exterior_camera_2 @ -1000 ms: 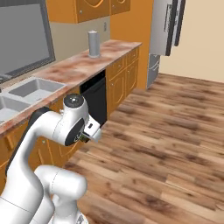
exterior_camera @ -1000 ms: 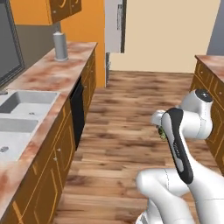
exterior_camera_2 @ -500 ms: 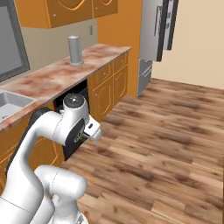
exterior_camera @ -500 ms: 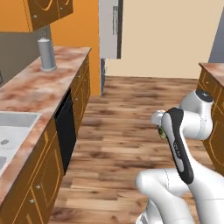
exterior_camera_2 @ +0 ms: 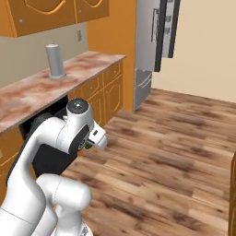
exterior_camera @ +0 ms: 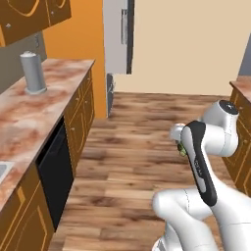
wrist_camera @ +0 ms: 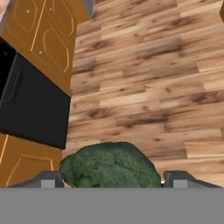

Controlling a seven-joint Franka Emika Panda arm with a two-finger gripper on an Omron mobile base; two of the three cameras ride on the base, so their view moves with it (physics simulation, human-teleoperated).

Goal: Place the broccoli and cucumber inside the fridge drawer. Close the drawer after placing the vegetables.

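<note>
The fridge (exterior_camera_2: pixel 154 50) stands at the far end of the kitchen, at about 12 o'clock from the base in the right base view, with its doors ajar and well apart from the robot. Its pale lower drawer fronts can be made out there, but whether the target drawer is pulled out cannot be told from this far off.

The worktop (exterior_camera: pixel 37 105) runs along the 9 o'clock side in the left base view, with a grey canister (exterior_camera: pixel 32 72) standing on it. Below it sit wooden cabinet doors and a black dishwasher front (exterior_camera: pixel 56 171). Open wooden floor (exterior_camera_2: pixel 175 147) lies between the robot and the fridge.

The arm is folded close to the body, and the claw (wrist_camera: pixel 113 177) grasps the broccoli (wrist_camera: pixel 109 166), its bumpy green head sitting between the two dark finger tips in the hand view. A small green patch shows at the wrist in both base views too.

As a judgement, the task is at an early-to-middle stage: the broccoli is picked up and in transit, not yet in the drawer. Left to do: reach the fridge, drop the broccoli in the drawer, fetch and place the cucumber, then push the drawer shut. Where the cucumber lies cannot be told.
</note>
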